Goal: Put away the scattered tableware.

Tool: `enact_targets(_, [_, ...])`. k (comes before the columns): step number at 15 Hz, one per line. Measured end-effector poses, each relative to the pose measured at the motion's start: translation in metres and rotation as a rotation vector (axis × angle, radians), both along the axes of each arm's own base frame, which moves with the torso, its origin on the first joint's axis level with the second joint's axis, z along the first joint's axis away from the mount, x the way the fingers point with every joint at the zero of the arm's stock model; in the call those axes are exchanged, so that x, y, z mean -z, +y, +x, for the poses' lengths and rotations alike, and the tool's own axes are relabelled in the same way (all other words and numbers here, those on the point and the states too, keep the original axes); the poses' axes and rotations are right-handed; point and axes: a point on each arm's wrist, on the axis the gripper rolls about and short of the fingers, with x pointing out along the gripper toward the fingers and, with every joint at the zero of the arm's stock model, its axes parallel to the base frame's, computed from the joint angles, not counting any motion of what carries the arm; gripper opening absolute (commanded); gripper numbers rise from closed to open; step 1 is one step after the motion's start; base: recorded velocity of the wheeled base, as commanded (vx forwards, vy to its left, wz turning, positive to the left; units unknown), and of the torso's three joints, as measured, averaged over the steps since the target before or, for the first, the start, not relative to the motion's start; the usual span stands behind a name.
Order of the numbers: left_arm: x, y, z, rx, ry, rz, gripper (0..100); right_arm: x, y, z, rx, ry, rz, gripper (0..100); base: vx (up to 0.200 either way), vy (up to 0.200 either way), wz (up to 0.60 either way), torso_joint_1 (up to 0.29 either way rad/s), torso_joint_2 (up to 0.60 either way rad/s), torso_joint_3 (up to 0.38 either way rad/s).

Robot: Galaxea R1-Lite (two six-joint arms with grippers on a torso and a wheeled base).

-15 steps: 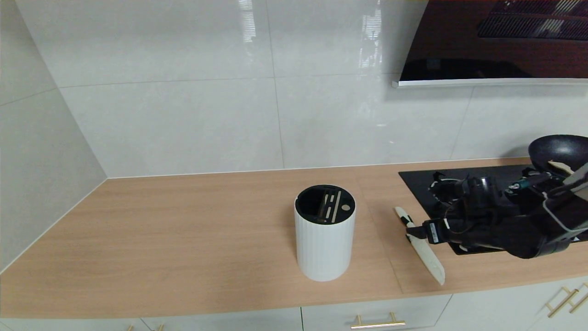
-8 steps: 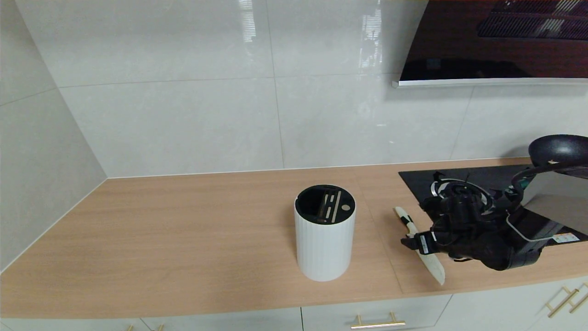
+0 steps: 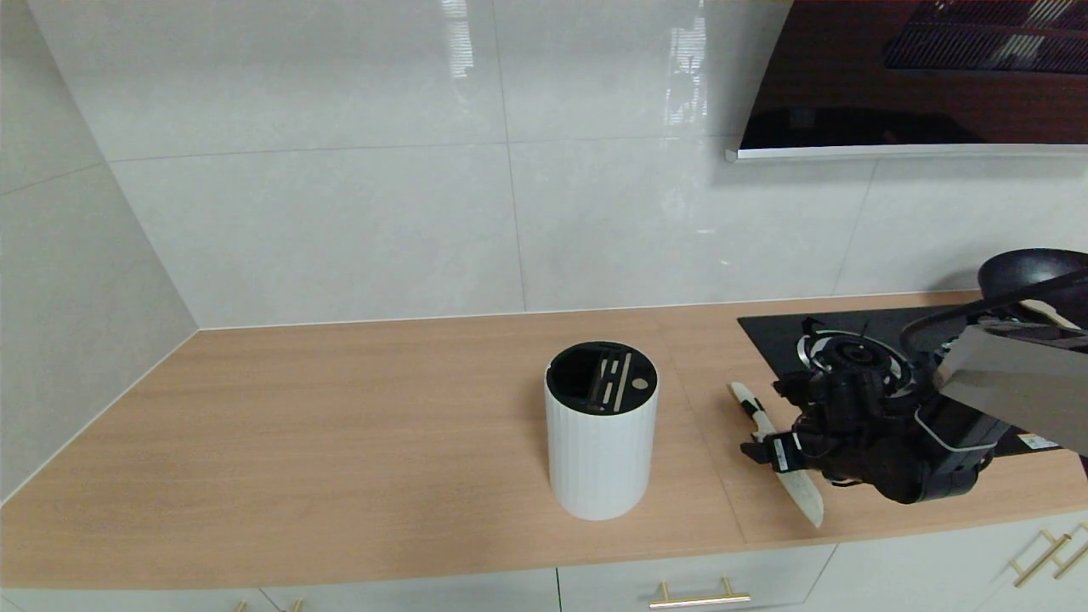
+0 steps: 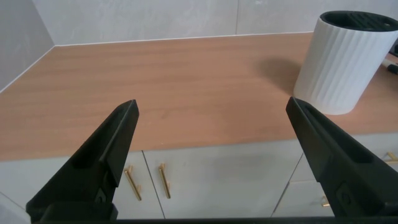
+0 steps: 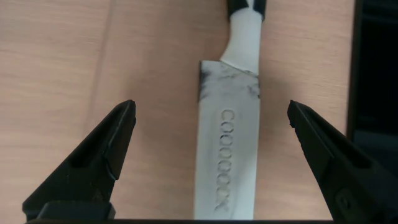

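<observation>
the left gripper (image 4: 211, 106) hangs level off the front edge of the counter (image 3: 340, 425), fingers spread, holding nothing. the right arm comes in low from 3 o'clock, its gripper (image 3: 767, 447) spread wide over the knife (image 3: 806, 500), a finger on each side, clear of the blade. the knife lies flat at 3 o'clock of the white holder (image 3: 601, 442).

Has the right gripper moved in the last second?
Yes. The right gripper shifted from the black hob toward the wooden counter's front edge.
</observation>
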Motion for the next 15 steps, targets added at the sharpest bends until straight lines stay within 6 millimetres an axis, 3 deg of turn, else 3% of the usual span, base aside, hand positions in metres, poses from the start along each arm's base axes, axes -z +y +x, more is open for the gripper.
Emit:
enact_targets(5, [0.0, 0.0, 0.0, 0.0, 0.0, 0.0, 100, 0.007, -0.007, 0.012, 0.02, -0.061, 0.006, 100, 0.0, 0.0, 0.0, 0.0, 0.0, 0.0])
enact_targets(15, [0.0, 0.0, 0.0, 0.0, 0.0, 0.0, 100, 0.019, -0.008, 0.014, 0.025, -0.045, 0.004, 100, 0.0, 0.0, 0.0, 0.0, 0.0, 0.0])
